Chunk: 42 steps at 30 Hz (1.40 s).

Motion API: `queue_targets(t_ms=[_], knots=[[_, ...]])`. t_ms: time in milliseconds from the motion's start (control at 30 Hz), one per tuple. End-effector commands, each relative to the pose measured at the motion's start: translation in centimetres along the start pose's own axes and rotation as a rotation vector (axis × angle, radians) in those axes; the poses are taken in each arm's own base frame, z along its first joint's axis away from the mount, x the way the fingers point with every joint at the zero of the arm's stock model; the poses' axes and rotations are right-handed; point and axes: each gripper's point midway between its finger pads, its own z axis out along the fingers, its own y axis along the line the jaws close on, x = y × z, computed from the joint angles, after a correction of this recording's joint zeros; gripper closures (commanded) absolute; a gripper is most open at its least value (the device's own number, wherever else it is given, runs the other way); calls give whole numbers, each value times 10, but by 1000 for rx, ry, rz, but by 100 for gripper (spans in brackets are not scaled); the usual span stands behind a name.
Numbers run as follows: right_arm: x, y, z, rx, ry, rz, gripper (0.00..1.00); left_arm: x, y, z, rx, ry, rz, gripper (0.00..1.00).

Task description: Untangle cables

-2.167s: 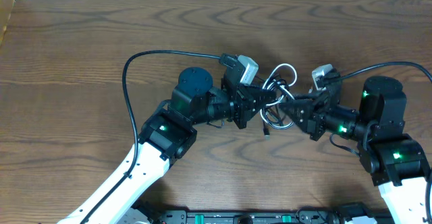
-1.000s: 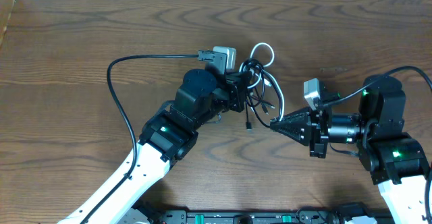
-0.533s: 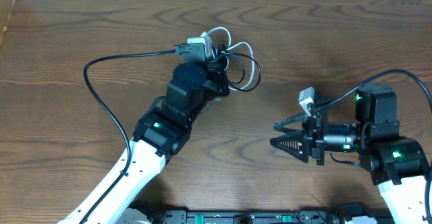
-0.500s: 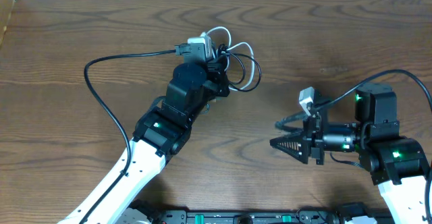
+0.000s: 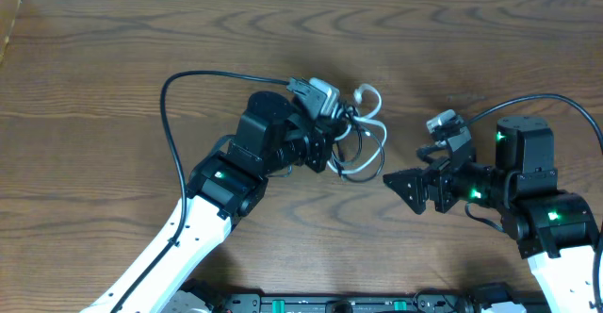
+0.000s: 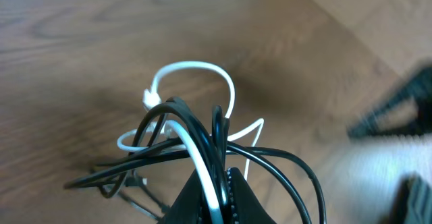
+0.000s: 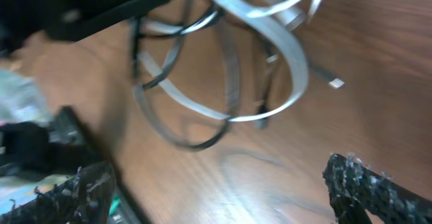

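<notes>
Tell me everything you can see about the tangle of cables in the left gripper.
The cables are a tangle of thin, flexible cords: one white, the others black, smooth and plastic-looking. They loop through one another, the white cord arching farthest out with a small plug end. The shut left gripper pinches the bundle where strands cross, and the loops fan out over the wooden table. The open right gripper is near but not touching.

Likely a lab: two robot arms [image 5: 219,183] at a wooden table [image 5: 85,58].
</notes>
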Motion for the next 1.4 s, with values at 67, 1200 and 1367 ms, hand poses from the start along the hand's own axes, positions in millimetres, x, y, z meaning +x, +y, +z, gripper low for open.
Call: queue_targets(t_ms=[67, 1200, 1367], knots=[[-10, -24, -5, 148, -33, -24, 1, 1, -34, -8, 185, 9, 171, 93], [-27, 47, -11, -263, -111, -114, 1, -19, -73, -19, 400, -91, 277, 93], [-32, 58, -15, -326, -136, -145, 1, -19, -79, -22, 432, -98, 285, 92]])
